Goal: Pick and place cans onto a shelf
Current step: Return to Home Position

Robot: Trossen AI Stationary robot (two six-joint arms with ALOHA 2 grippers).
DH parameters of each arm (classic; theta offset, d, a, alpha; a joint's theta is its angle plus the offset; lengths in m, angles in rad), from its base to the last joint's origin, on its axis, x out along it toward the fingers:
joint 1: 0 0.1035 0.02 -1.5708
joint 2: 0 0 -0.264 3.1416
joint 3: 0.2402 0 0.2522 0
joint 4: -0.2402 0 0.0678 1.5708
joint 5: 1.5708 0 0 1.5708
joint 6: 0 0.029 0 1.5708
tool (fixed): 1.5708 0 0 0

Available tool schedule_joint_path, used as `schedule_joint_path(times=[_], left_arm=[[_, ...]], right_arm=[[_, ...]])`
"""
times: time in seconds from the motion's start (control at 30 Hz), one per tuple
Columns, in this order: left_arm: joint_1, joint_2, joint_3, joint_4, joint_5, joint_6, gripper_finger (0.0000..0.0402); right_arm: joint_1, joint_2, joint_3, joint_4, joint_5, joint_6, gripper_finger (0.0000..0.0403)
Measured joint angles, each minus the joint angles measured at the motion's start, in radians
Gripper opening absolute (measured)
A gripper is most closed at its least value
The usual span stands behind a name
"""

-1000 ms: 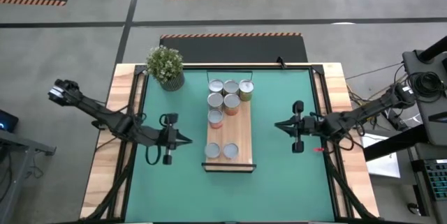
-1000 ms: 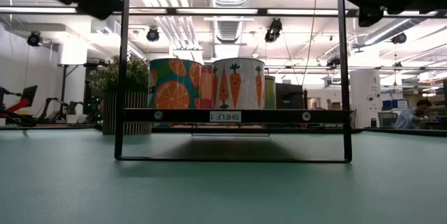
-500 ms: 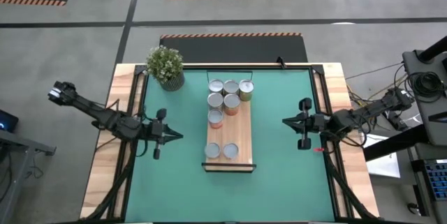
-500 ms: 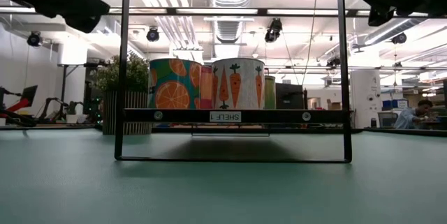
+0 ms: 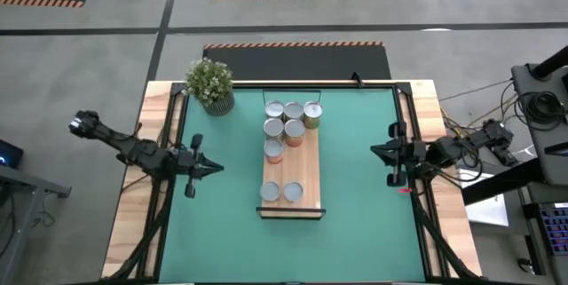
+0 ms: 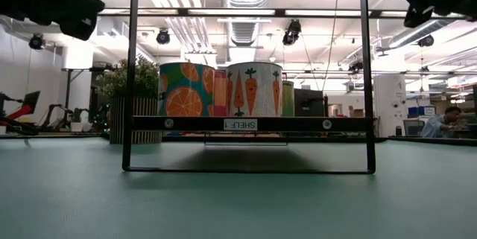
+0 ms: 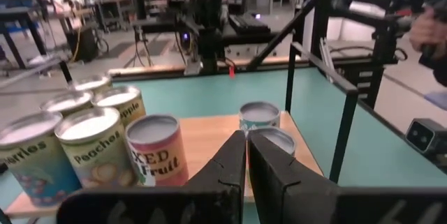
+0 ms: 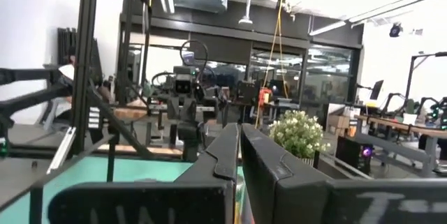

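High view, centre of frame: the shelf [image 5: 306, 165] lies lengthwise on the green mat [image 5: 355, 214], with eight cans [image 5: 294, 131] on it.
- Six cans are bunched at the shelf's upper end. Two sit side by side near its lower end, with bare wood between the groups.
- No can shows loose on the mat. The plant [image 5: 210, 83] stands at the mat's upper left, apart from the shelf.

Low view, centre: an orange-label can [image 6: 182, 90] and a carrot-label can [image 6: 255, 88] stand upright side by side on the shelf board.

Left gripper [image 5: 216, 168] is at left-middle of the high view, near the mat's left edge and well apart from the shelf. It points toward the shelf, and its fingers [image 7: 227, 165] are drawn together with only a slit between them, holding nothing.

Right gripper [image 5: 374, 149] is at right-middle, near the mat's right edge — likewise well clear. Its fingers [image 8: 223, 158] are together and empty.

Judgement: placing looks finished, with every can in view on the shelf. What is left appears to be parking both arms — no further pick is evident.
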Motion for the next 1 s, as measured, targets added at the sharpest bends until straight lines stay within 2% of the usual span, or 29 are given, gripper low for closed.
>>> schedule_joint_path(times=[0.3, 0.77, 1.0], left_arm=[[0.0, -0.132, -0.066, 0.04, -0.001, 0.058, 0.0], [0.0, -0.302, -0.191, 0.053, 0.003, 0.089, 0.0], [0.002, -0.296, -0.206, 0.096, 0.011, 0.109, 0.0]], right_arm=[[0.0, -0.144, -0.022, -0.075, 0.001, -0.033, 0.0009], [0.0, -0.144, -0.027, -0.153, 0.028, -0.06, 0.0009], [0.0, -0.144, -0.027, -0.169, 0.062, -0.065, 0.0009]])
